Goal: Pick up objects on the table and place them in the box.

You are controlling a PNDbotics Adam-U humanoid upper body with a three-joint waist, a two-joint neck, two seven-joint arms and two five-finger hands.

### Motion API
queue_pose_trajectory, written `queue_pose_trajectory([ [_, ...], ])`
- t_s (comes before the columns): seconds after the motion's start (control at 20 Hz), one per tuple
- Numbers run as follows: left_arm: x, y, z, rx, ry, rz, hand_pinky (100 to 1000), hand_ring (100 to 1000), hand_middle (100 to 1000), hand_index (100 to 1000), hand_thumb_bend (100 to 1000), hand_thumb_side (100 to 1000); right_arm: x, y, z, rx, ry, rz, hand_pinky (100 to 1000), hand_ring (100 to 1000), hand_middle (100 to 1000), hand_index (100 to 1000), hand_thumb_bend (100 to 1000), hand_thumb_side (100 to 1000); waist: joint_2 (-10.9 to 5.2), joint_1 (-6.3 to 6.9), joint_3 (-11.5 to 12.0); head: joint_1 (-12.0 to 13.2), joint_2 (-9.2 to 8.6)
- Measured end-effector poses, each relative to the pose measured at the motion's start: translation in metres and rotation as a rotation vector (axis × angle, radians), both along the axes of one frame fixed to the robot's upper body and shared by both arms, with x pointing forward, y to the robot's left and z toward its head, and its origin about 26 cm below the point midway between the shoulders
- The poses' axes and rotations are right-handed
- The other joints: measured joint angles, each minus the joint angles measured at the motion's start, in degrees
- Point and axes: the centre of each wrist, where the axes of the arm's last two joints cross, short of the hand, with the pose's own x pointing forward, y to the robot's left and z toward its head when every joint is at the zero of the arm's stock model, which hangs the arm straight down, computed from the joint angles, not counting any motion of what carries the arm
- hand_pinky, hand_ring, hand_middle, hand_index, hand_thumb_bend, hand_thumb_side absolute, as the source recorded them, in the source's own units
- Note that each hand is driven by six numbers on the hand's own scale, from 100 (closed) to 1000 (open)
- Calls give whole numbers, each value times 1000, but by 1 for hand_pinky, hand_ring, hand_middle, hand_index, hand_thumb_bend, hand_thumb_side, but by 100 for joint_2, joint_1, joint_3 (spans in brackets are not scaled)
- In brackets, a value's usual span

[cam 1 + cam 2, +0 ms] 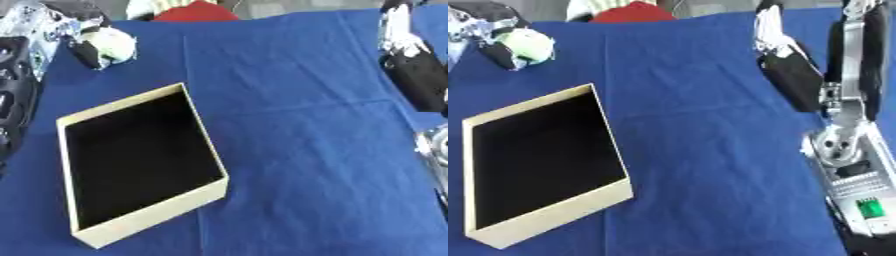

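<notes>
The box [140,165] is located at the lower left of the frame, on the blue cloth [315,150] covering the table. It is a shallow, cream-walled tray with a dark interior. No object can be made out inside it; on this evidence no placement has been completed, although the dark floor could conceal a small dark item.

One candidate object is visible: a pale, rounded item with a greenish tint [525,44], at the upper left of the frame. It is enclosed by the left hand [499,46], whose dark fingers are curled around its near and left sides. Whether the item is lifted clear of the cloth cannot be determined. It is positioned well apart from the box, up and to the left of the box's far corner.

The right hand [791,75] is seen at the upper right of the frame. It extends over the cloth, pointing away toward the far edge, and nothing is held in it. Its forearm [850,165] occupies the right edge.

A red shape [197,11] lies at the far edge of the table; its nature cannot be established.

The task is judged to be at an early stage: one item is grasped, and transport to the box and release remain to be performed.
</notes>
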Motion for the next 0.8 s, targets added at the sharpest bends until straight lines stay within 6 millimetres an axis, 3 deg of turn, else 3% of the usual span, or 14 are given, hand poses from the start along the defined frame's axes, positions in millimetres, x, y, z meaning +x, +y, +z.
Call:
queue_pose_trajectory([
  [0.45,-7,-3,19,6,-25,-43,499,707,697,726,100,167,0,0,-1,-3,1,-1,924,767,720,878,100,570,-148,39,42,-22,120],
  [0.8,-19,13,30,-46,-83,-154,458,692,678,711,100,156,0,-2,-4,-6,9,-11,923,767,721,877,100,570,-245,82,137,-92,232],
])
